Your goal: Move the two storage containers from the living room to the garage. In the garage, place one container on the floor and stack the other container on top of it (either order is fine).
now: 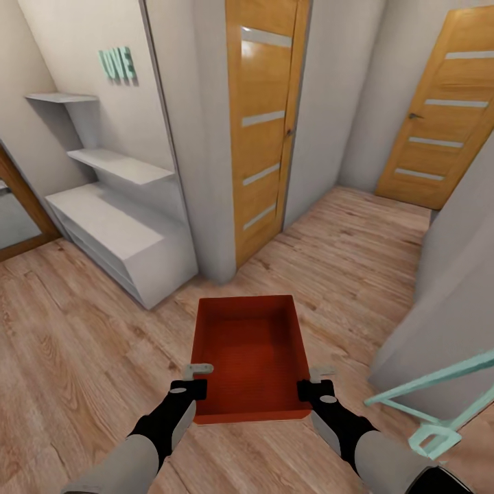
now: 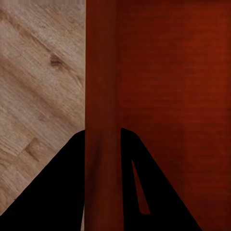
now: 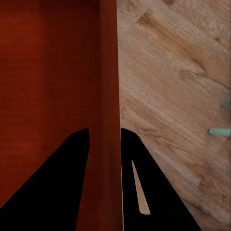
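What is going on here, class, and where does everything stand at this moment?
A two-armed robot carries one open orange-red rectangular storage box over the light wood-plank floor. The left gripper clamps the box's left wall and the right gripper its right wall, jaws shut on the thin walls. Ahead stand an oak door with frosted strips and white shelves.

storage container (image 1: 250, 357): matt orange-red grained wood | floor (image 1: 82, 357): light wood planks | door (image 1: 264, 123): oak, frosted strips
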Motion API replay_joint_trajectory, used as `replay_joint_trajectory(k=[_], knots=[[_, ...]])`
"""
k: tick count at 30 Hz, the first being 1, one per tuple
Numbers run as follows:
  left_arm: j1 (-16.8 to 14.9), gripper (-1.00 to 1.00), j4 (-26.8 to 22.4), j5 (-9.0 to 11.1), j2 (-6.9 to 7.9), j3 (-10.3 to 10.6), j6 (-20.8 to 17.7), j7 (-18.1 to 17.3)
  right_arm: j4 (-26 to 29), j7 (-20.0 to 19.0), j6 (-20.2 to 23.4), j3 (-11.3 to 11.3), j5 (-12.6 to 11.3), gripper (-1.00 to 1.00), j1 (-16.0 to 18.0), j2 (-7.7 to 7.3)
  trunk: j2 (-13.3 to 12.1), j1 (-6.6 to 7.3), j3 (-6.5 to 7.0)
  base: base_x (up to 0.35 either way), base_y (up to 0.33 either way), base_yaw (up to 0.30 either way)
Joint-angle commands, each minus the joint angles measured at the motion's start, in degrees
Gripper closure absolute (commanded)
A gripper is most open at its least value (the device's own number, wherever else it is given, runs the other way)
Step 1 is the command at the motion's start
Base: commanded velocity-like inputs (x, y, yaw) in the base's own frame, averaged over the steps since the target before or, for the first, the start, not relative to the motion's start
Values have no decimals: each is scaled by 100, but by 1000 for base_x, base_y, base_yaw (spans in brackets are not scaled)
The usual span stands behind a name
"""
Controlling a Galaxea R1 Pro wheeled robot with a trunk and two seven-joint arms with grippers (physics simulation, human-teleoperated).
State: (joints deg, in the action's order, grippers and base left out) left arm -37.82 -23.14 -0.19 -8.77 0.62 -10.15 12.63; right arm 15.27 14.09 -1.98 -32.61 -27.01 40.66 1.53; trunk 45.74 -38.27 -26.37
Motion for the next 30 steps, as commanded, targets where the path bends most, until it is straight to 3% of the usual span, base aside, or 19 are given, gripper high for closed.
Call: replay_joint_trajectory(k=[1, 9, 30], knots=[[3, 100, 37, 107, 121, 99, -31, 59, 28, 33, -13, 114, 29, 100, 12, -260, 5, -4, -5, 322, 0, 0], [3, 100, 37, 107, 121, 102, -31, 56, 28, 33, -13, 114, 32, 100, 12, -258, 5, -4, -5, 321, 0, -58], [3, 100, 37, 107, 121, 103, -31, 59, 28, 33, -13, 114, 29, 100, 12, -258, 5, -4, -5, 310, 0, -246]])
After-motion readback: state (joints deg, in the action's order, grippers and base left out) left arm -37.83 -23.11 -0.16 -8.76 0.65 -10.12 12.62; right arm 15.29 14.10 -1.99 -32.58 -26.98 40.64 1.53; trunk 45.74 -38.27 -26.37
